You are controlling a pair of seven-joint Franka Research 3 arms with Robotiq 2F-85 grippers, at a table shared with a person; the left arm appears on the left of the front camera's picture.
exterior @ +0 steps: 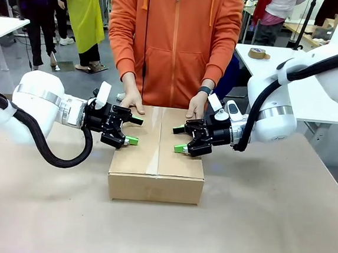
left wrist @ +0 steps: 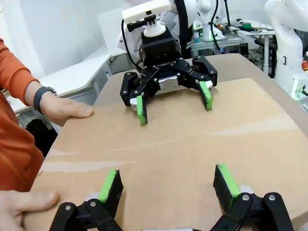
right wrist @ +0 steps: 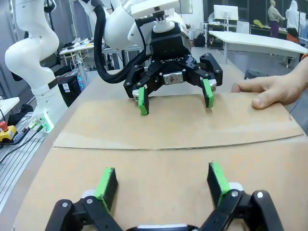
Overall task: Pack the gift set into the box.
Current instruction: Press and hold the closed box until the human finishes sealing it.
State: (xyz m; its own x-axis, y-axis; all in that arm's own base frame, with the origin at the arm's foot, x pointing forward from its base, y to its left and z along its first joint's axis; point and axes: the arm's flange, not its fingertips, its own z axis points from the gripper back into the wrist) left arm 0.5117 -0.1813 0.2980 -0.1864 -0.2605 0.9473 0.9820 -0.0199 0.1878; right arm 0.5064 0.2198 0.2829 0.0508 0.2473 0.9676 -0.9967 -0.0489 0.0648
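Observation:
The brown cardboard box (exterior: pixel 157 161) lies in the middle of the table with its flaps down and a tape strip along the centre seam. My left gripper (exterior: pixel 135 130) hovers open over the box's left half, its green pads spread. Facing it over the right half is my right gripper (exterior: pixel 178 138), also open. The left wrist view has my left gripper (left wrist: pixel 168 185) low over the box top (left wrist: pixel 168 139), with the right gripper (left wrist: pixel 173 101) opposite. From the right wrist, my right gripper (right wrist: pixel 161 180) looks across the box (right wrist: pixel 168 125) at the left gripper (right wrist: pixel 174 98). The gift set is hidden.
A person in an orange hoodie stands at the far side, with both hands (exterior: pixel 131 102) (exterior: pixel 196 107) pressing on the box's far edge. A tape roll (exterior: pixel 258 53) lies on a white table at the back right. Bare tabletop (exterior: pixel 255 223) surrounds the box.

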